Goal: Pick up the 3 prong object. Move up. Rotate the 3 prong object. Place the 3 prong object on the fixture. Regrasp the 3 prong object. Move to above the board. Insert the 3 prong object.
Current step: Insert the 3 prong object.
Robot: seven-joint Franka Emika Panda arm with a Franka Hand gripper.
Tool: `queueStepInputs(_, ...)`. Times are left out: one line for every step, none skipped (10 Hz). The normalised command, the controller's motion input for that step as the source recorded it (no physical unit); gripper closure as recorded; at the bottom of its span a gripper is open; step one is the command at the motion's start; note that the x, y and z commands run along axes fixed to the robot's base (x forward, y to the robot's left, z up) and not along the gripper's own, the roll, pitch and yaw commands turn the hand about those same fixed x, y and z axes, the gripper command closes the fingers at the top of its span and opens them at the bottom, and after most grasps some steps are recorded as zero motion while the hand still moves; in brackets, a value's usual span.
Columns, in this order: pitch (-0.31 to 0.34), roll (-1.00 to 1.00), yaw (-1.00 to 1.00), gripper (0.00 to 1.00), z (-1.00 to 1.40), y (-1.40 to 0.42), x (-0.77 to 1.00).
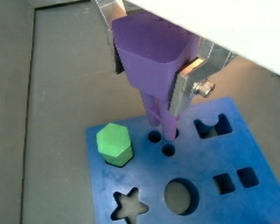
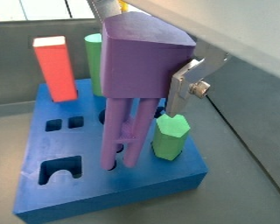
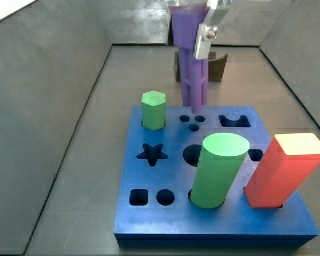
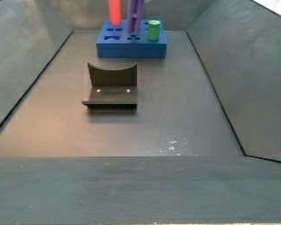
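Note:
My gripper [image 1: 149, 66] is shut on the thick head of the purple 3 prong object [image 1: 150, 54], which hangs upright with its prongs pointing down. One silver finger [image 2: 185, 86] presses its side. In a side view the 3 prong object [image 3: 191, 58] sits over the far edge of the blue board [image 3: 170, 215], its tips close above a cluster of small round holes [image 3: 190, 122]. I cannot tell whether the tips touch the board [image 1: 219, 206]. The dark fixture [image 4: 111, 84] stands on the floor apart from the board [image 4: 119, 50], with nothing on it.
On the board stand a green hexagonal peg [image 3: 152, 108], a tall green cylinder [image 3: 220, 170] and an orange-red block [image 3: 286, 168]. Star [image 1: 130, 204], round [image 1: 180, 194] and square cutouts are open. Grey bin walls slope up on all sides.

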Motion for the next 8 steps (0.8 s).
queueStepInputs(0.246, 0.17, -0.09, 1.0, -0.21, -0.15, 0.07)
queueStepInputs(0.251, 0.11, -0.09, 1.0, -0.22, -0.14, 0.08)
queueStepInputs(0.25, 0.05, -0.06, 1.0, -0.22, -0.18, 0.08)
queueStepInputs(0.233, 0.01, 0.0, 1.0, -0.19, -0.18, 0.16)
queueStepInputs(0.156, -0.02, 0.21, 1.0, -0.18, -0.07, 0.26)
queueStepInputs(0.097, -0.07, 0.27, 1.0, -0.21, -0.07, 0.28)
queueStepInputs(0.051, -0.08, 0.31, 1.0, -0.28, -0.05, 0.29)
queueStepInputs(0.011, -0.09, 0.36, 1.0, -0.28, -0.04, 0.22)
